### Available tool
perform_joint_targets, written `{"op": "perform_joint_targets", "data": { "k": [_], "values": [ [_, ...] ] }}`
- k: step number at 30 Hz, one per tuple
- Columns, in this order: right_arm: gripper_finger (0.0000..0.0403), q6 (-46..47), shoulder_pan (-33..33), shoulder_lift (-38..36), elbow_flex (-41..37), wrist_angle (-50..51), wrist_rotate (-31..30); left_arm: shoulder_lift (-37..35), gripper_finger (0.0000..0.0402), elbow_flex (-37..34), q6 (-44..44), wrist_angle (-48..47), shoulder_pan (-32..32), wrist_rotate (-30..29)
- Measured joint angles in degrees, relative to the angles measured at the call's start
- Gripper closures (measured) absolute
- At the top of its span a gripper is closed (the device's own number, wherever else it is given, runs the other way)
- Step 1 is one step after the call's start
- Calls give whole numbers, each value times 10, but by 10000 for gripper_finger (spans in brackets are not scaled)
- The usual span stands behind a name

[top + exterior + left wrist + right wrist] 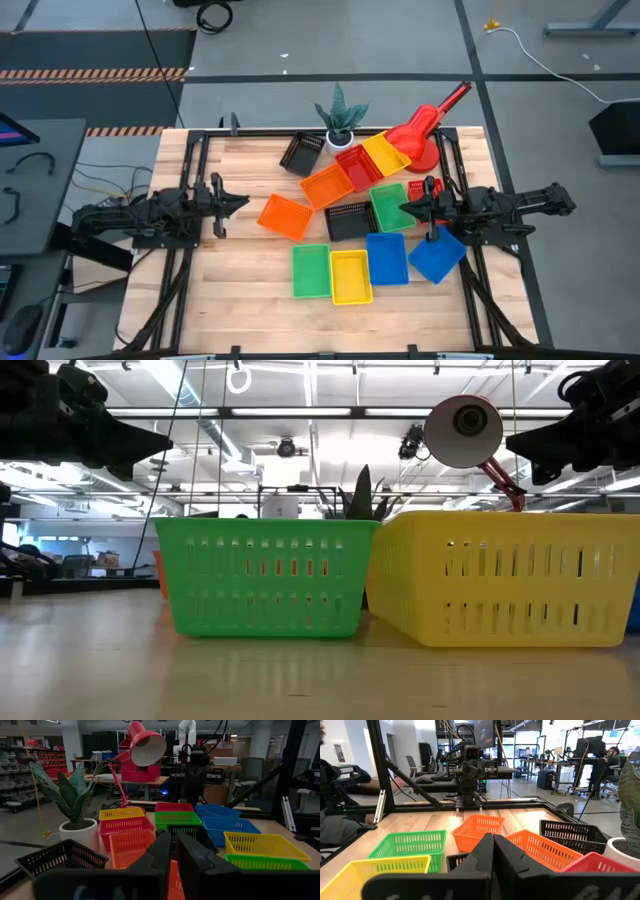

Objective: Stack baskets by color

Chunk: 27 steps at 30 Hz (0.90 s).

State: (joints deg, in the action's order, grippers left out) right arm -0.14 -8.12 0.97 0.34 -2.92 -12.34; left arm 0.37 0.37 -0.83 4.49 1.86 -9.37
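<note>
Baskets lie scattered on the wooden table. At the back are a black one [302, 153], a red one [358, 165] and a yellow one [385, 152]. In the middle are two orange ones [327, 186] [285, 216], a black one [351, 220] and a green one [392, 206]. Near the front are a green one [311, 270], a yellow one [351, 276] and two blue ones [386, 257] [437, 255]. My left gripper [243, 203] hovers shut at the table's left, pointing level toward the orange baskets. My right gripper [403, 209] hovers shut over the green basket at the right. Both hold nothing.
A red desk lamp [428, 128] and a potted plant [341, 122] stand at the far edge. A small red basket [418, 188] sits beside the right arm. Bare wood [230, 270] lies at the near left. Black frame rails [190, 180] run along both sides.
</note>
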Motion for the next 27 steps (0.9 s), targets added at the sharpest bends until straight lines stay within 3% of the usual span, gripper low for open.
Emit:
{"op": "perform_joint_targets", "data": {
  "k": [27],
  "values": [
    [389, 0, 0, 0, 0, 0, 0, 0, 368, 0, 0, 0, 0, 0]
  ]
}}
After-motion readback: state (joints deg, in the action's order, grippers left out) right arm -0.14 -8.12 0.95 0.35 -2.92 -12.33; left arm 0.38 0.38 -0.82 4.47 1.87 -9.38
